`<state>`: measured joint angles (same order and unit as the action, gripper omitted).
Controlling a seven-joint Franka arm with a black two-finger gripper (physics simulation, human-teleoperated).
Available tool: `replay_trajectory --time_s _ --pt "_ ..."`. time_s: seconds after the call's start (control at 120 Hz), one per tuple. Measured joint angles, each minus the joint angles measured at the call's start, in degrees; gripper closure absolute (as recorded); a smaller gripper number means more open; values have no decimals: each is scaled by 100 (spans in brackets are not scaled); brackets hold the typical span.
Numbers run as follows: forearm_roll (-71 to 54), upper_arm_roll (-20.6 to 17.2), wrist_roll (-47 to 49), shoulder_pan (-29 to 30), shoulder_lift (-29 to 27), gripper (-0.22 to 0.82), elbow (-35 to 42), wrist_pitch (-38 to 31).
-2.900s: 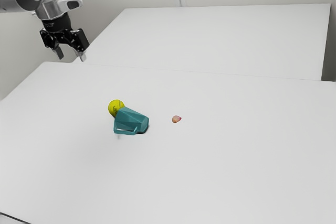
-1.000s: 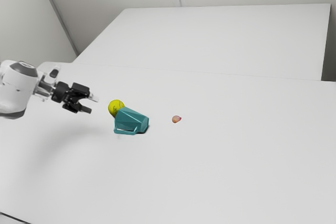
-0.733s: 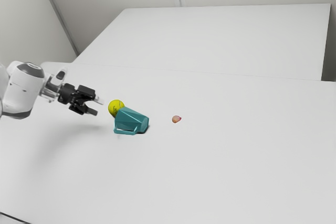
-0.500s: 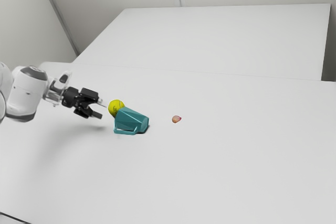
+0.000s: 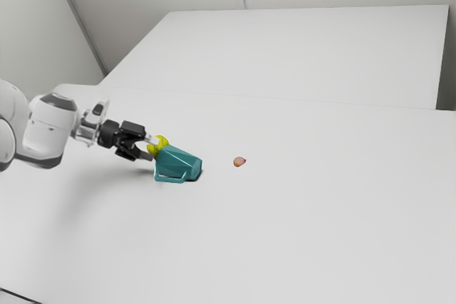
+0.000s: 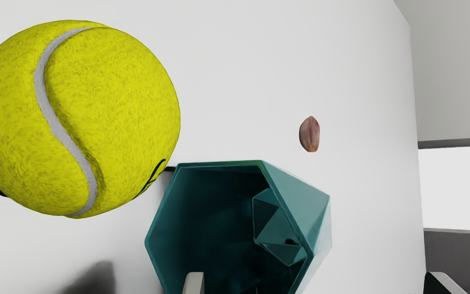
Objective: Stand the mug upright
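Teal mug (image 6: 296, 196) flopped sideways on the counter (image 5: 285, 233), tennis ball (image 6: 108, 102) just beside it, tool (image 5: 150, 148) spread pretty wide near the rim, gripping zilch.

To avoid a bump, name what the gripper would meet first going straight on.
Most likely the mug: its open mouth faces the gripper, with one finger lined up over it in the wrist view. The ball looks just off that line, though depth is unclear.
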<state>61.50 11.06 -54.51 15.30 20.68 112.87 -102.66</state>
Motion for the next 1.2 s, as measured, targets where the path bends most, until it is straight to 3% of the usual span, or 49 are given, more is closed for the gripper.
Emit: replay_trajectory --time_s 0.7,0.8,1.05,1.2 --pt "277 -69 -202 -232 343 4 -114 -19" --pt "293 -84 -215 -232 359 13 -114 -22" --pt "305 -86 -242 -222 356 49 -114 -36" --pt "298 -87 -255 -218 337 60 -115 -41"
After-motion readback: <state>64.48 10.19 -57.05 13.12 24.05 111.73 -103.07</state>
